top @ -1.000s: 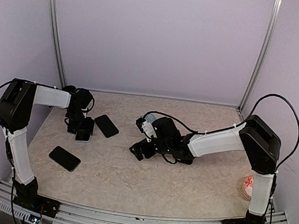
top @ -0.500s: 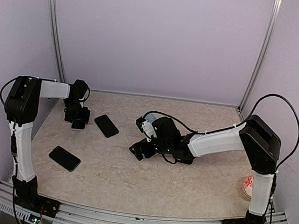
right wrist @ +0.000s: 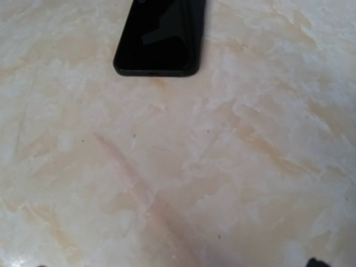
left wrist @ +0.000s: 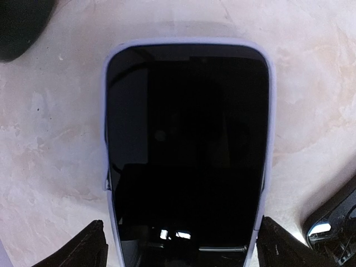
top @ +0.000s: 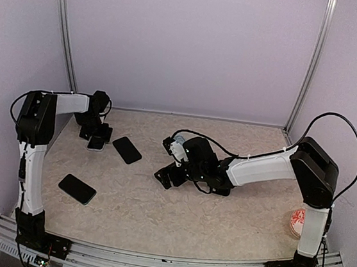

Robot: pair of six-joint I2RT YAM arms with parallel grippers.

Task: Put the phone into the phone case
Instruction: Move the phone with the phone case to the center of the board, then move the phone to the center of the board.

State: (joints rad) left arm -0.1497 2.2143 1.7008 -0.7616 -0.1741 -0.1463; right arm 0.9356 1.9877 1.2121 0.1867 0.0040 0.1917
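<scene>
We see the phone point(left wrist: 183, 150) lying flat on the table point(top: 174, 223), far back on the left. It sits inside the pale phone case point(left wrist: 186, 43) (only the rim shows around the black screen). The left gripper point(left wrist: 184, 246) has one of its fingers point(left wrist: 89, 247) on each side of the case, right by the rim, and we cannot tell if they squeeze it. The right gripper point(top: 168, 177) is spread wide near the middle, holding nothing. A second phone point(top: 127, 149) lies near the cased one.

Mottled beige table point(top: 175, 217): pale-cased phone point(top: 96, 143), bare black phone point(top: 127, 149), teal-edged phone point(top: 77, 188), pink-white disc point(top: 295, 222).
</scene>
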